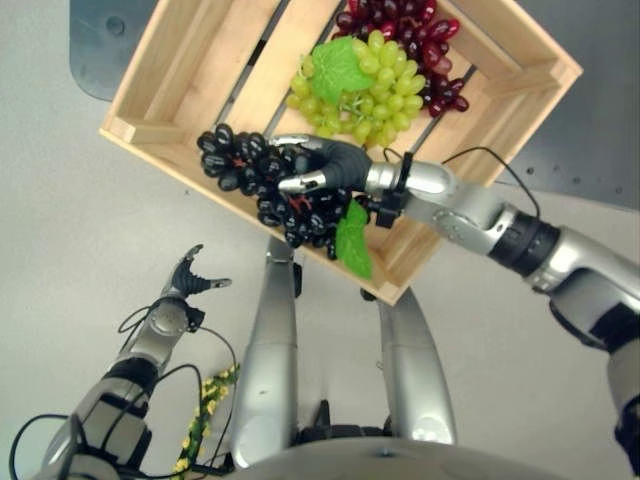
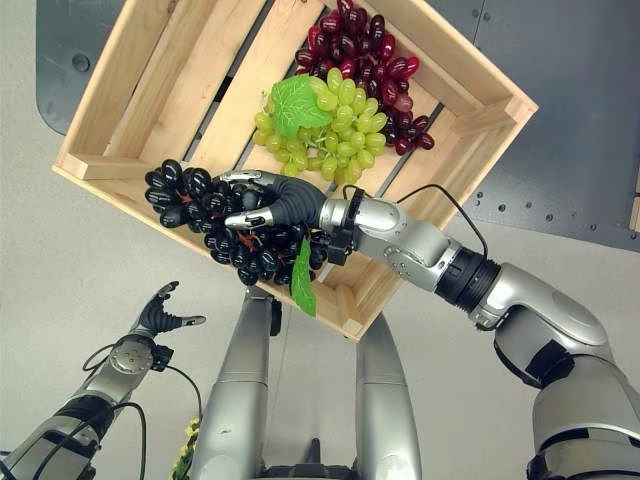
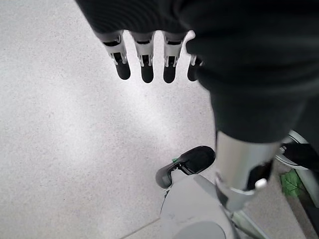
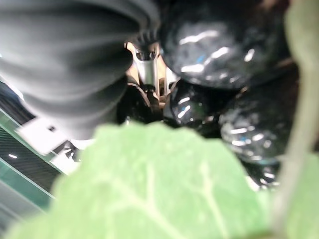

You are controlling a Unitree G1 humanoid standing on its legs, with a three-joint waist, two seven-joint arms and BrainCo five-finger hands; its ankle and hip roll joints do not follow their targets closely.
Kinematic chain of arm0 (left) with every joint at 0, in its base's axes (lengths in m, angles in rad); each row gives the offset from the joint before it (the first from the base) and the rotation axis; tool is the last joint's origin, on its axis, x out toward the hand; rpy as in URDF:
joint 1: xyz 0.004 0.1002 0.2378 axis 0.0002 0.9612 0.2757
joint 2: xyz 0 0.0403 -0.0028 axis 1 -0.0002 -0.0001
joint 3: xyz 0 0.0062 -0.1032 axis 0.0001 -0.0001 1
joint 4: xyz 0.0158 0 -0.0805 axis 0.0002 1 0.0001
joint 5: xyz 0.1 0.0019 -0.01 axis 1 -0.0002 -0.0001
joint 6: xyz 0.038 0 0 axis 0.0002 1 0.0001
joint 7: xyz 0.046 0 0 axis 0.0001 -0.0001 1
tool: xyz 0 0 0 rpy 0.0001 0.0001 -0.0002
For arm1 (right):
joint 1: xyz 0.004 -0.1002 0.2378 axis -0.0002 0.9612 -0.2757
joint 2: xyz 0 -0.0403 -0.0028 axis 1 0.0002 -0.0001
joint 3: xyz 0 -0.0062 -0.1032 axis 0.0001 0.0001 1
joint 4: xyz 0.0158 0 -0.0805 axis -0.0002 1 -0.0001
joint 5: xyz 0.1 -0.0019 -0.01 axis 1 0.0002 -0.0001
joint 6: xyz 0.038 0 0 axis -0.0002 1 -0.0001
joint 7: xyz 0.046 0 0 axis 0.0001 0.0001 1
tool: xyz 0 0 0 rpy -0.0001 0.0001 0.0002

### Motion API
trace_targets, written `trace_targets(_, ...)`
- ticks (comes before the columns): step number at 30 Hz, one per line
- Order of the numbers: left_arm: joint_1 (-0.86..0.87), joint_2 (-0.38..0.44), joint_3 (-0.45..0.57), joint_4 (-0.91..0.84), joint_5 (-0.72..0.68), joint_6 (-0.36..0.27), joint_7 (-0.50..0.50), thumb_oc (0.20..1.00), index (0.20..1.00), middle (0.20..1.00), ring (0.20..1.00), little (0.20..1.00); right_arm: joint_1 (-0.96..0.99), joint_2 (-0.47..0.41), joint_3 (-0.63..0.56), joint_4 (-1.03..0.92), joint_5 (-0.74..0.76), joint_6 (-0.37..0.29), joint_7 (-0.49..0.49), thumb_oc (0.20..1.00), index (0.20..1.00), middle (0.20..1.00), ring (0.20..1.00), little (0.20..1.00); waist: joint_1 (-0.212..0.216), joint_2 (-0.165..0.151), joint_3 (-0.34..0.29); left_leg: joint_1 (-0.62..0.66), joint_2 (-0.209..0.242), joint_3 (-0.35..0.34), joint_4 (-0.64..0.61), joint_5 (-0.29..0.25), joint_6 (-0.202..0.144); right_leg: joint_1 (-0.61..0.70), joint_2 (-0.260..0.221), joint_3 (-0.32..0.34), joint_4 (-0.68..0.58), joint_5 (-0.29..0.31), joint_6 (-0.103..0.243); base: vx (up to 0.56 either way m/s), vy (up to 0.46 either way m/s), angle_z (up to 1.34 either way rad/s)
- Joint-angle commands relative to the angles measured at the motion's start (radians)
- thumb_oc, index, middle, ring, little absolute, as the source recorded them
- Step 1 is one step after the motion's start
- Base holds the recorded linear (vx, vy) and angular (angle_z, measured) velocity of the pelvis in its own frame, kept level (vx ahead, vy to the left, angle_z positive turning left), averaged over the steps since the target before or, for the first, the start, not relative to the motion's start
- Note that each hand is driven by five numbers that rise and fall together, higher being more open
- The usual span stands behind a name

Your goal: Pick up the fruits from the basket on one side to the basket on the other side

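A wooden slatted crate point(image 1: 190, 60) lies ahead of me. In it are a bunch of green grapes point(image 1: 375, 85) with a leaf and a bunch of dark red grapes point(image 1: 410, 25) at its far corner. My right hand point(image 1: 325, 165) is curled round a bunch of black grapes point(image 1: 245, 170) at the crate's near rim, with a green leaf point(image 1: 352, 240) hanging below it. In the right wrist view the black grapes point(image 4: 219, 64) and the leaf point(image 4: 149, 189) press close against the hand. My left hand point(image 1: 190, 275) hangs low at the left over the floor, fingers relaxed and holding nothing.
The crate is raised above a light speckled floor point(image 1: 60, 250). A dark metal plate point(image 1: 570, 140) lies under and beyond the crate at the right. A bit of yellow-green fruit or foliage point(image 1: 205, 410) shows low by my left arm.
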Motion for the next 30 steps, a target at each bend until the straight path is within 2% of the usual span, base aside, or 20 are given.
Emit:
trace_targets(1,0.087,-0.012,0.043,-0.003,0.023,0.004,-0.003,1.000,1.000,1.000,1.000,1.000,0.016,0.027,-0.066,-0.142,0.083,-0.072,0.035,0.200,0.200,0.200,0.200,0.200,-0.005,0.013,0.020,0.020,0.022,0.038,0.052,-0.065,0.006,0.066,-0.043,0.043,-0.128,0.098,0.090,0.00,0.000,0.00)
trace_targets(14,0.143,-0.039,0.090,0.043,0.053,0.014,-0.028,1.000,1.000,1.000,1.000,1.000,0.167,0.048,-0.238,-0.143,0.096,-0.094,0.015,0.200,0.200,0.200,0.200,0.200,0.006,0.032,0.020,0.276,0.005,0.019,-0.053,-0.041,-0.001,0.321,-0.070,-0.001,-0.174,0.081,0.103,0.01,-0.006,0.05)
trace_targets(22,0.170,-0.057,0.108,0.073,0.070,0.023,-0.041,1.000,1.000,1.000,1.000,1.000,0.210,0.043,-0.279,-0.131,0.102,-0.093,0.004,0.200,0.200,0.200,0.200,0.200,0.010,0.032,0.020,0.362,-0.003,0.011,-0.050,-0.056,0.007,0.418,-0.083,-0.012,-0.182,0.071,0.106,0.02,0.008,0.07)
trace_targets(30,0.199,-0.067,0.144,0.023,0.072,0.024,-0.051,1.000,1.000,1.000,1.000,1.000,0.348,0.095,-0.382,-0.125,0.113,-0.094,-0.027,0.200,0.200,0.200,0.200,0.200,0.017,0.025,0.020,0.486,-0.006,0.003,-0.045,-0.081,0.017,0.556,-0.095,-0.026,-0.208,0.063,0.111,0.01,0.021,0.04)
